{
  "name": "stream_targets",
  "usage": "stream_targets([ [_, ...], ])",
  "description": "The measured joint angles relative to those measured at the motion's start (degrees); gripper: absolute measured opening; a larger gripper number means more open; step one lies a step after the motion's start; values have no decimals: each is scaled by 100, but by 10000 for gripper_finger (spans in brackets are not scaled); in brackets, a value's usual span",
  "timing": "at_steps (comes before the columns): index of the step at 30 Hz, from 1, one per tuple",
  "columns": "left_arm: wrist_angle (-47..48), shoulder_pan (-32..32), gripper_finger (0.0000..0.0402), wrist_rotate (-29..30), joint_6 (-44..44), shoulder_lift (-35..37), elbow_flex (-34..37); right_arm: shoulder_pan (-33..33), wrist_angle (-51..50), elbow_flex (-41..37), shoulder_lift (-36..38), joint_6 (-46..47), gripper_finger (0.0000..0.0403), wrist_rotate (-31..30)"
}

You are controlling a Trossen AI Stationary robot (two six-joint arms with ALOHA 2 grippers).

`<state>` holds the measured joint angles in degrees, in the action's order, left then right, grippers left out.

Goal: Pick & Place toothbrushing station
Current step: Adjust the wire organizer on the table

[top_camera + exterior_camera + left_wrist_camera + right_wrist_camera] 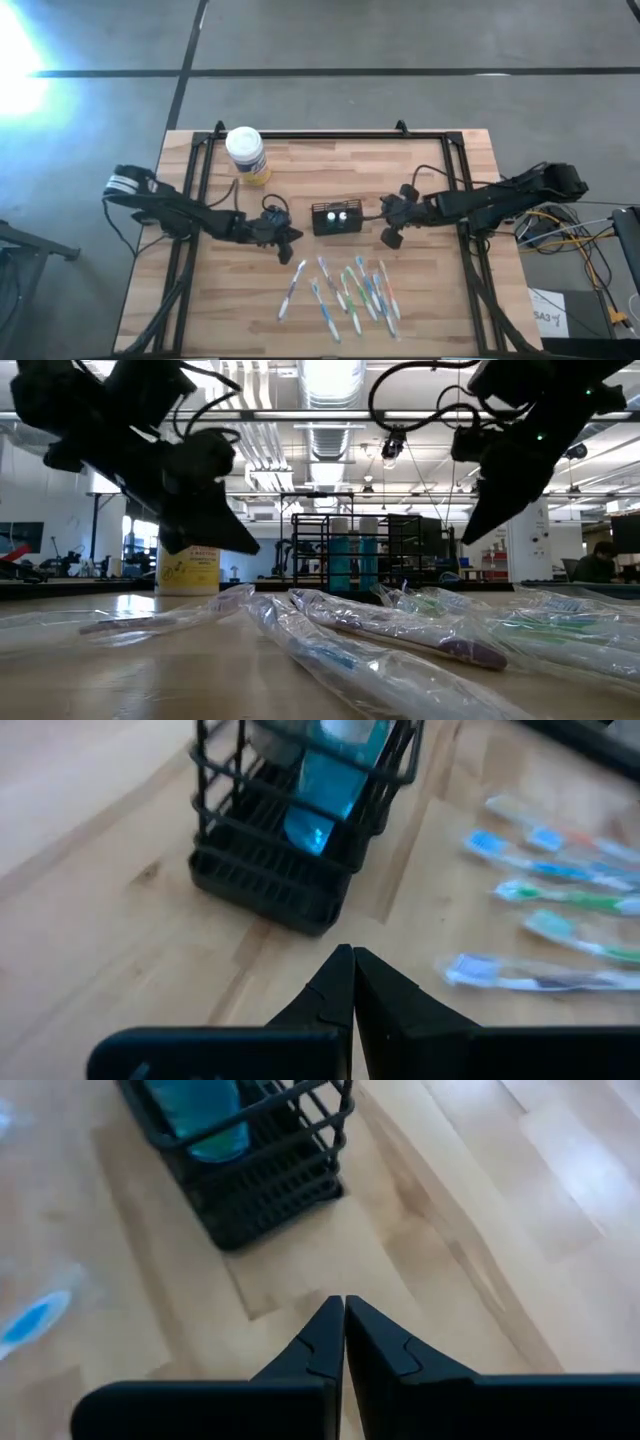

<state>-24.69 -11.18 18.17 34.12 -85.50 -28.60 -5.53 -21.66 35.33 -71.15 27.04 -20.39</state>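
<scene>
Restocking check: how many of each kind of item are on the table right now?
Black slotted holder: 1
White-lidded jar: 1
Wrapped toothbrushes: about 8; they overlap, so an exact count is hard
Total: about 10

From my left wrist camera, the toothbrushing station (300,830) is cut off at its upper part, so I can't see the tops of the blue tubes (335,780) inside it. The wrapped toothbrushes (560,900) there are blurred. On the jar (188,568), near the table's back edge, I can't read the label.
</scene>
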Motion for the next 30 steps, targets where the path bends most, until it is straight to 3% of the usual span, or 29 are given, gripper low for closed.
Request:
stream_targets([
  [7,218,184,4,175,90,-532,-422,6,859,-10,-621,-181,13,-229],
  [16,410,329,3,234,35,-662,-693,6,1145,0,-1053,-198,13,-218],
  [30,416,556,4,139,-215,-655,-794,-5,1772,2,-1143,-357,13,305],
])
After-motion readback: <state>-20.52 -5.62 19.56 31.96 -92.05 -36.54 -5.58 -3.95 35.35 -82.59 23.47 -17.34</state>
